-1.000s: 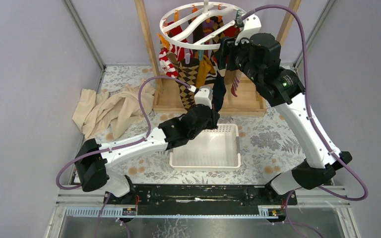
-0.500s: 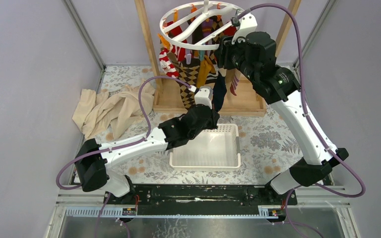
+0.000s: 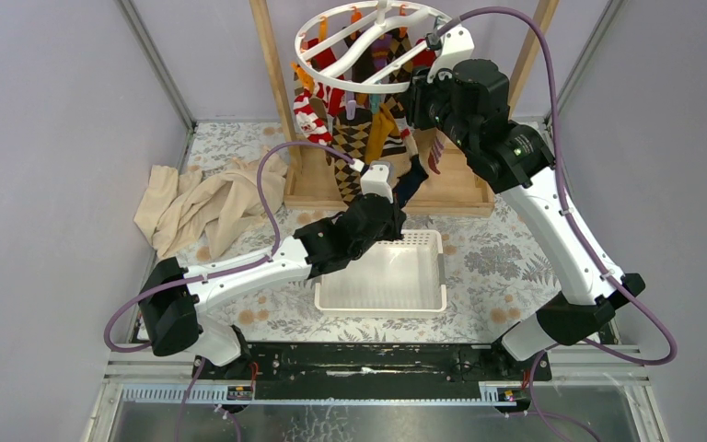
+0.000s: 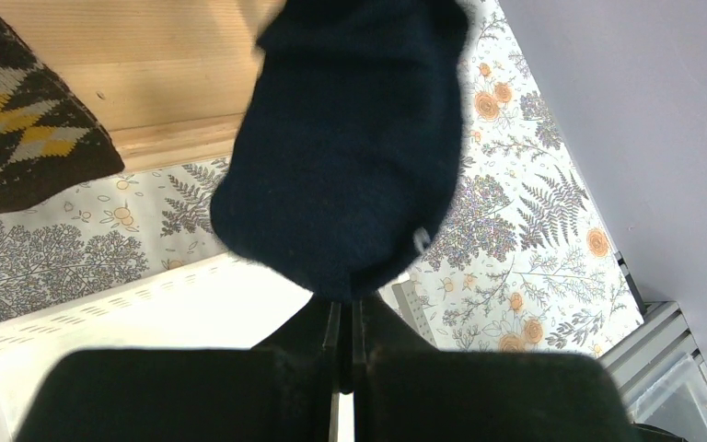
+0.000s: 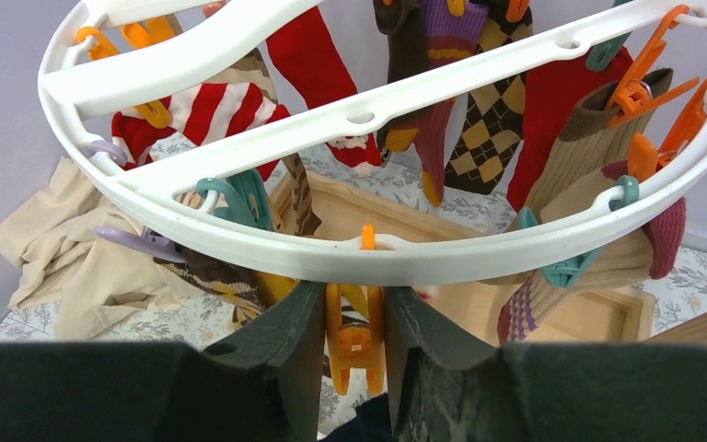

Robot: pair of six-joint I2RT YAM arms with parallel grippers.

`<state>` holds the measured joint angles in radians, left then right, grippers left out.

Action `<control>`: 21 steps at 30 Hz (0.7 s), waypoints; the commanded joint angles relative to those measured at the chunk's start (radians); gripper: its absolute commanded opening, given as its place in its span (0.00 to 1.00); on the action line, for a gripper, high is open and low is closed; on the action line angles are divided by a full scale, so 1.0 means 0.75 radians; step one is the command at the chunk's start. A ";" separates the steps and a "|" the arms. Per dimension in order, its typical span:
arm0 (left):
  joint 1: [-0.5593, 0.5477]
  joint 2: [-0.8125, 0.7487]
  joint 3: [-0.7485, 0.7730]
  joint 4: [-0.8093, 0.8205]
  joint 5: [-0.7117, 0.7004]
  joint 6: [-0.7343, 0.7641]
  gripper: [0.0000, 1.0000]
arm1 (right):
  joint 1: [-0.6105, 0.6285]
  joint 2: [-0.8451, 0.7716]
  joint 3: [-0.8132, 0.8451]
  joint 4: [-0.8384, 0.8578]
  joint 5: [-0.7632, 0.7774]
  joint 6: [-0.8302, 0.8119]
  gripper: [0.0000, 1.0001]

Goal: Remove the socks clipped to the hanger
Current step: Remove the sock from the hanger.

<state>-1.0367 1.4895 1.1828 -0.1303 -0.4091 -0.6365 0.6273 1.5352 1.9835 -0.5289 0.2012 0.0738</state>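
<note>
The white ring hanger hangs at the back with several colourful socks clipped under it, among them a red-and-white striped one and a brown argyle one. My right gripper is just under the ring's near rim, its jaws pressed on both sides of an orange clip. The dark navy sock has come free of that clip. My left gripper is shut on the sock's toe, above the far edge of the white basket.
A crumpled beige cloth lies on the floral table cover at the left. The wooden rack base and its two posts stand behind the basket. Grey walls close in both sides.
My right gripper's jaws have narrowed onto the orange clip. The navy sock now slants to the right above the left gripper, free of the clip. The left arm has not moved.
</note>
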 commanded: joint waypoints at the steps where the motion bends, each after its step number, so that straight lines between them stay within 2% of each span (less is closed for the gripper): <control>1: -0.005 -0.035 -0.001 0.019 -0.043 0.011 0.00 | 0.014 -0.014 0.057 0.055 0.030 -0.021 0.19; 5: -0.007 -0.064 -0.015 0.006 -0.024 -0.005 0.00 | 0.014 -0.025 0.037 0.066 0.025 -0.017 0.22; 7: -0.007 -0.082 -0.007 -0.013 -0.002 -0.006 0.00 | 0.013 -0.035 0.018 0.076 0.024 -0.015 0.37; 9: -0.007 -0.107 0.007 -0.034 0.025 -0.007 0.00 | 0.015 -0.049 -0.011 0.084 0.031 -0.010 0.59; 11: -0.007 -0.124 0.029 -0.065 0.050 -0.006 0.00 | 0.014 -0.072 -0.051 0.097 0.035 0.000 0.72; 21: -0.007 -0.194 0.127 -0.210 0.224 -0.005 0.00 | 0.013 -0.343 -0.424 0.126 0.106 0.068 0.83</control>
<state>-1.0370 1.3666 1.2148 -0.2527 -0.3195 -0.6411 0.6285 1.4014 1.7538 -0.4843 0.2279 0.0929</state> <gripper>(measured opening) 0.036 0.821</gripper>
